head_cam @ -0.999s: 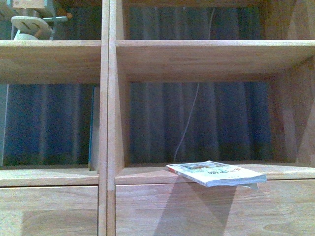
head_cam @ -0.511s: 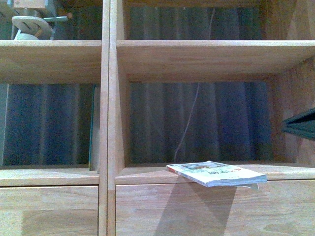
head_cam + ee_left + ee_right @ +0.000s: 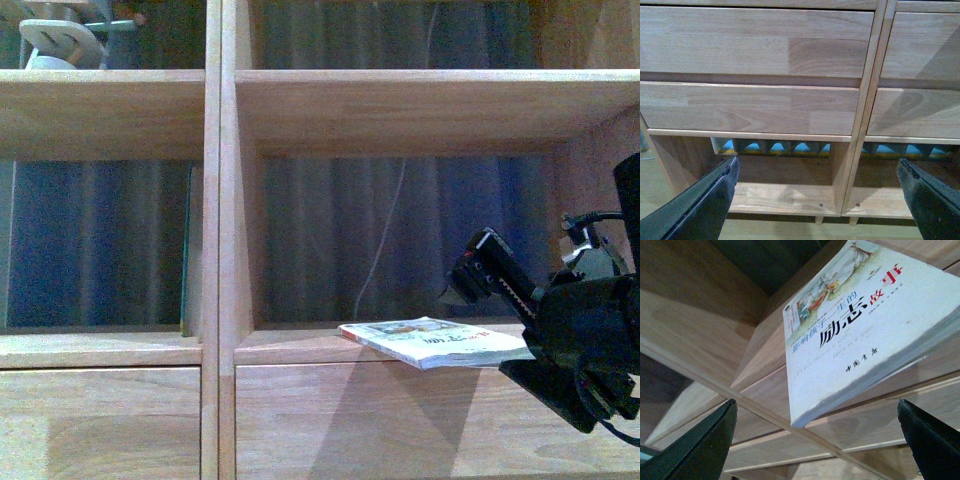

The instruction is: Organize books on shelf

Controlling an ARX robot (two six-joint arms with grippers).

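A thin paperback book (image 3: 435, 343) with a pale illustrated cover lies flat on the board of the shelf's (image 3: 220, 200) right-hand compartment, one corner jutting over the front edge. My right gripper (image 3: 480, 328) is open at the book's right end, one finger (image 3: 478, 268) above it and the other lower. In the right wrist view the book (image 3: 865, 325) is close ahead of the open right gripper (image 3: 815, 445), whose fingers (image 3: 695, 450) do not touch it. My left gripper (image 3: 817, 197) is open and empty, facing the shelf's drawer fronts (image 3: 755, 50) low down.
A thin dark teal slab (image 3: 187, 250) stands upright against the divider in the left compartment. A white object (image 3: 58, 42) sits in the top-left compartment. A thin cable (image 3: 385, 240) hangs behind the open back, before a dark curtain. Short peg legs (image 3: 819, 220) stand under the shelf.
My right gripper has come into the front view from the right edge and moved left and down to the book's end. The book has stayed in place.
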